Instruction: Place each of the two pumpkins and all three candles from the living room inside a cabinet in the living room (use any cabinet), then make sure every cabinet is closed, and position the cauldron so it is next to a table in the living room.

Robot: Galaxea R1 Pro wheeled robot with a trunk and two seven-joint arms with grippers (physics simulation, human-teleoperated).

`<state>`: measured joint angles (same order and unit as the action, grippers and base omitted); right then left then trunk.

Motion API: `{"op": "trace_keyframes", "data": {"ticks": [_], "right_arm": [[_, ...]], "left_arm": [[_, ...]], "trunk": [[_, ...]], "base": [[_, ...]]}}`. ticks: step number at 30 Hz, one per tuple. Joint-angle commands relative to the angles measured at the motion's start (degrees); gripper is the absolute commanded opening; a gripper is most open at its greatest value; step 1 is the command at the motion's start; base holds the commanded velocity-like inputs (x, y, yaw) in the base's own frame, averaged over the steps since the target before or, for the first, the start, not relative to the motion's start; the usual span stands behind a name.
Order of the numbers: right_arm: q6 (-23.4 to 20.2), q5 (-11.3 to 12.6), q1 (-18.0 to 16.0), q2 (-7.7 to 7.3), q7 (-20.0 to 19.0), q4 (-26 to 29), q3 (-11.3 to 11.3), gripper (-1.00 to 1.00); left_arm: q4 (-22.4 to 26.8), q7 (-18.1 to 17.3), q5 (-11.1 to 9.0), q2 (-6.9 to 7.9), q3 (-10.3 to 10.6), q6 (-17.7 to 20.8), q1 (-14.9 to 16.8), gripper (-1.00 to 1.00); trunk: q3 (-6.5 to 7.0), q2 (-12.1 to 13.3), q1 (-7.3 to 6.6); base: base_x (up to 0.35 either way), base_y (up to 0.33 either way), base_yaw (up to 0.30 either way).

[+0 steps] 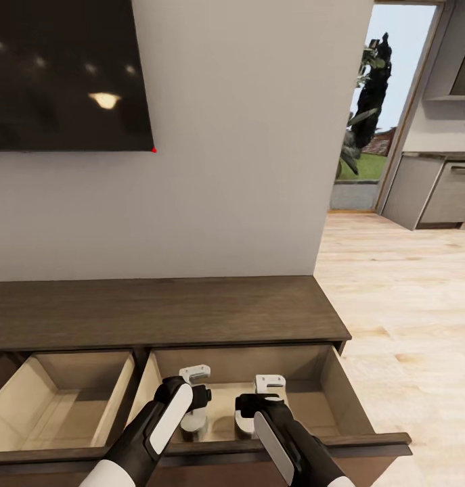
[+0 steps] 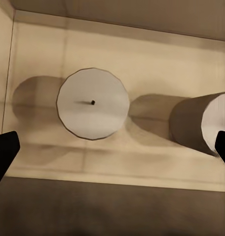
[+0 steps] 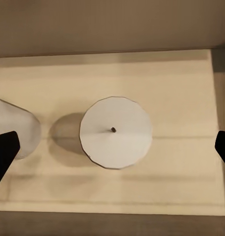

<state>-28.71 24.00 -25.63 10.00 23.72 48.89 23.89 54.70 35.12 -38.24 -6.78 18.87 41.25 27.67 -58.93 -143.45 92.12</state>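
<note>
The dark-brown cabinet (image 1: pixel 164 314) has two drawers pulled open. In the right drawer (image 1: pixel 340 396) stand two pale candles, upright and apart. My left gripper (image 1: pixel 195 404) hangs open above one candle (image 1: pixel 190 424) (image 2: pixel 93 103), its black fingertips (image 2: pixel 4 152) wide of it, with the other candle (image 2: pixel 201 123) beside. My right gripper (image 1: pixel 254 406) is open above the second candle (image 1: pixel 244 421) (image 3: pixel 116 132), with the first candle (image 3: pixel 14 129) at the edge. Neither gripper holds anything. The pumpkins and cauldron are out of view.
The left drawer (image 1: pixel 29 399) is open with a bare beige floor. A dark TV (image 1: pixel 63 67) hangs on the wall above the cabinet. To the right, light wood floor (image 1: pixel 408 304) leads past a glass door to grey kitchen cabinets (image 1: pixel 435 189).
</note>
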Motion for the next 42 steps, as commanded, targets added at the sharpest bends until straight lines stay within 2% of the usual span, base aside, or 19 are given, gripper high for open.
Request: {"op": "trace_keyframes", "data": {"ticks": [1,12,17,42], "right_arm": [[-0.12,0.53,-0.04,0.0,0.53,0.06,0.11,1.0],[-0.12,0.53,-0.04,0.0,0.48,0.06,0.11,1.0],[-0.12,0.53,-0.04,0.0,0.47,0.06,0.11,1.0],[0.34,0.53,-0.05,0.0,0.19,0.22,0.11,1.0]], "left_arm": [[0.06,0.58,-0.62,0.02,0.13,0.04,0.05,1.0],[0.06,0.57,-0.7,0.01,0.11,0.06,0.1,1.0],[0.06,0.57,-0.7,0.01,0.11,0.06,0.1,1.0],[0.06,0.57,-0.7,0.01,0.11,0.06,0.1,1.0]], "trunk": [[0.17,-0.01,-0.03],[2.61,0.14,-0.32],[3.72,0.21,-0.45],[8.2,10.23,-5.94]], "base": [[0.0,0.0,0.0],[-0.004,0.0,0.0],[-0.191,0.0,0.0],[-0.086,0.005,0.0]]}}
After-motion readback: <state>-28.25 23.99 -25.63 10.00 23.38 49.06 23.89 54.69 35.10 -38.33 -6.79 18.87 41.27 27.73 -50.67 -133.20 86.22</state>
